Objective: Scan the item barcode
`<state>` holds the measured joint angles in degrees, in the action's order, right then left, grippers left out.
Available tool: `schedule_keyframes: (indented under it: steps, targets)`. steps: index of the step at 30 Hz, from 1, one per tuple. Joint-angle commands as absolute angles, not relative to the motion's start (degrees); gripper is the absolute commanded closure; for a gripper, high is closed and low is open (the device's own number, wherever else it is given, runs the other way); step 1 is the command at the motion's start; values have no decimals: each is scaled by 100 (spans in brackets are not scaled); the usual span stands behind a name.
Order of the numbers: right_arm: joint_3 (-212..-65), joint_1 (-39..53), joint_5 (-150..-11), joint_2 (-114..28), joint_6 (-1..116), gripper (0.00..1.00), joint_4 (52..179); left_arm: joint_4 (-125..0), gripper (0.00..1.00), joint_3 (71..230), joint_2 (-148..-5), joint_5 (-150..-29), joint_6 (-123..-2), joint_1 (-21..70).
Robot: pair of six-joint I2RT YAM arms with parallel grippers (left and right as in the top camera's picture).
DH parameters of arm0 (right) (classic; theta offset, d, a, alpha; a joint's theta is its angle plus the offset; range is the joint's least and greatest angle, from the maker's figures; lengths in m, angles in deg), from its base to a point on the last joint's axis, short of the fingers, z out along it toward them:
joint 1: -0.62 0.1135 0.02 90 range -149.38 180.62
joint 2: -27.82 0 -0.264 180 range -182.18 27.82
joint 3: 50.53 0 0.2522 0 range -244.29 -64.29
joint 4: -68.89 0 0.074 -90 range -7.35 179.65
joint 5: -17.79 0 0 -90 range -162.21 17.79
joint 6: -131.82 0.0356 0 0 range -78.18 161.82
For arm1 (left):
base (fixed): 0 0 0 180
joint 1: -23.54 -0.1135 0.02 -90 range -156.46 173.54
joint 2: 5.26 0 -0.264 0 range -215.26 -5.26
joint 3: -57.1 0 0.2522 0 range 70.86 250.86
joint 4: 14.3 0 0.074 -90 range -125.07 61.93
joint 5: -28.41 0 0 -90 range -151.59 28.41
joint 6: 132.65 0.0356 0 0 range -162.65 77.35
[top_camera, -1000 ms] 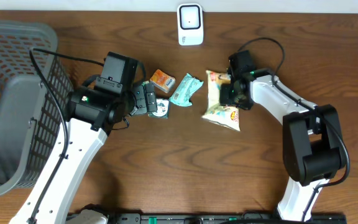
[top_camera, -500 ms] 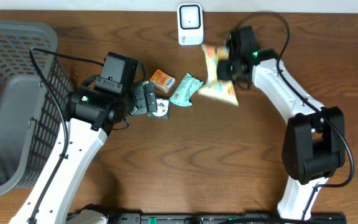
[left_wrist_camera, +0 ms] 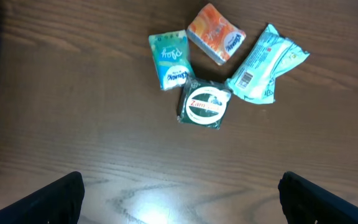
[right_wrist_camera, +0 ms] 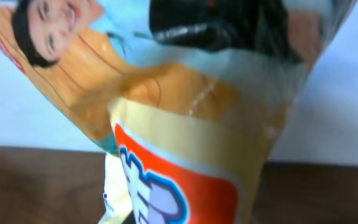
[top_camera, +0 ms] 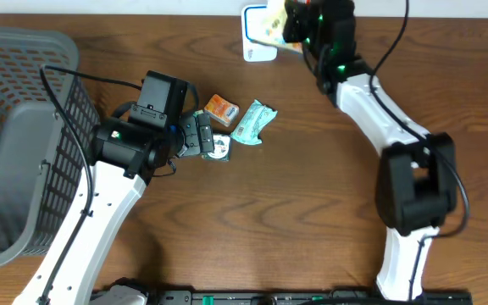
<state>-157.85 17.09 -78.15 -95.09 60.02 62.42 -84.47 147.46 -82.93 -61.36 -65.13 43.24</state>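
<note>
**Snack Bag Positioned Over Scanner, Right Arm**

We find the right end effector (top_camera: 302, 25) clamped on the snack bag (top_camera: 269, 21). The bag extends left of the fingers, long axis roughly left-right, and overlaps the scanner (top_camera: 258, 52) at the far edge of the table (top_camera: 312, 212). The left end effector (top_camera: 200, 135), spread wide, hovers well apart over the small packets (top_camera: 221, 108). We see nothing obstructing the bag.

Orange soft packet (left_wrist_camera: 216, 42) lying farthest, green tissue pack (left_wrist_camera: 169, 60) left, teal plastic wrapper (left_wrist_camera: 266, 63) right, dark green round-labelled pack (left_wrist_camera: 204, 106) nearest, left gripper (left_wrist_camera: 179, 202) gaping wide.
</note>
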Motion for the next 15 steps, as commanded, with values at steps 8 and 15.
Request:
schedule_keyframes:
  steps: [8,15]
  targets:
    - [-15842,2076,-6818,-11054,6002,99,3370,-8460,2,14833,-8273,-6068,-6480,4316]
    - [-16015,2138,-6658,-11122,5827,99,3400,-8460,2,14833,-8273,-6068,-6480,4316]
